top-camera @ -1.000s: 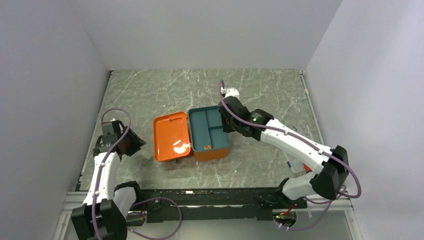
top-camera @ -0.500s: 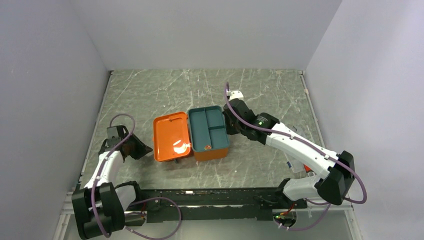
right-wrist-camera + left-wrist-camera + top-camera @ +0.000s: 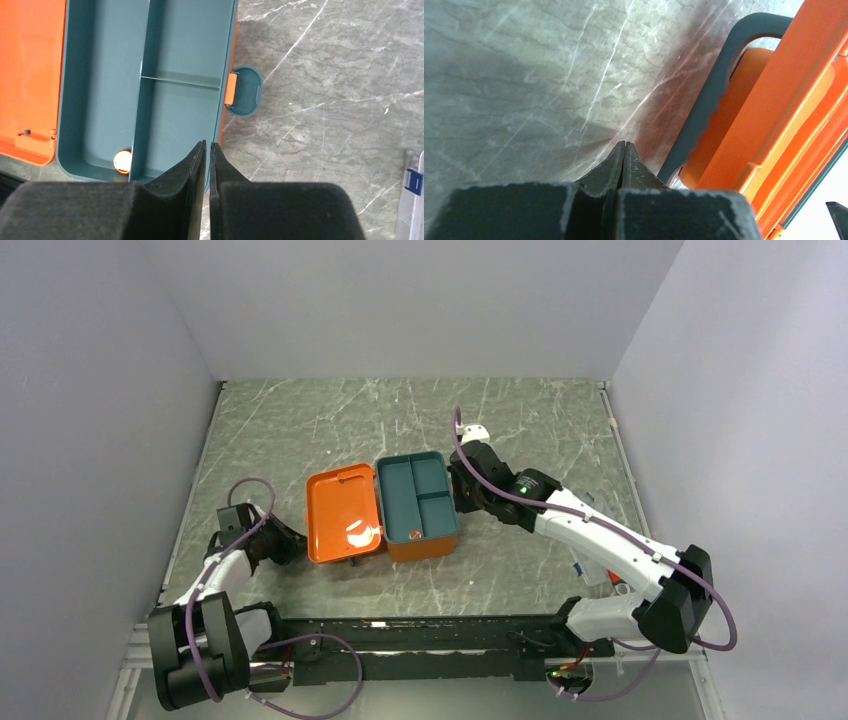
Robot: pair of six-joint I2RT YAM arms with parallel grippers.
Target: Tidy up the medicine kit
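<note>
**While both pincers close empty, the kit lies open**

Now that its fingers have pressed together, the left pincer (image 3: 624,150) holds nothing. It sits low over the table (image 3: 300,430) at the lower left of the top view, just beside the kit's (image 3: 345,512) opened lid and teal handle (image 3: 719,85). A second ago it stood half open and higher in the frame, so the arm has sunk and drawn in toward its base.

The right pincer (image 3: 206,150) has narrowed to a slit, also empty. It hovers over the right edge of the tray (image 3: 175,115), near the latch (image 3: 245,91).

The kit has not moved from mid-frame. One small round item (image 3: 122,161) lies near the bottom of the tray's long compartment. My reading is that the left pincer is getting into place to close the lid.
</note>
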